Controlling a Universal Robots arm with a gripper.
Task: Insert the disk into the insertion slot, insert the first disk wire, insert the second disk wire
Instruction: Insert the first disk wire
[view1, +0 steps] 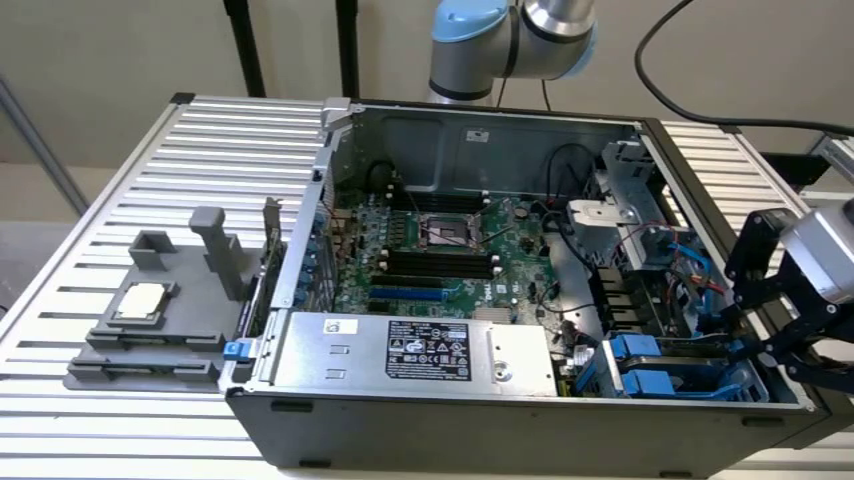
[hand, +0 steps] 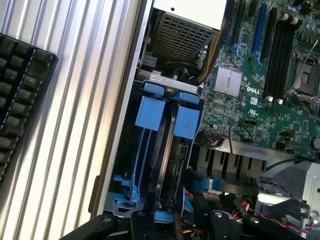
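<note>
The disk sits in its slot in the corner bay of an open computer case. Its blue carrier tab is just beside a second blue carrier along the case wall. The arm's dark fingers hang over the bay's wired end, partly open, with no hold on anything that can be made out. Wiring looks to be the step in hand. It likely calls for a square, straight approach to the disk's connector edge, clear of the blue cable close by. The case lies on a ribbed aluminium table, a keyboard beside it and a pale wall behind.
</note>
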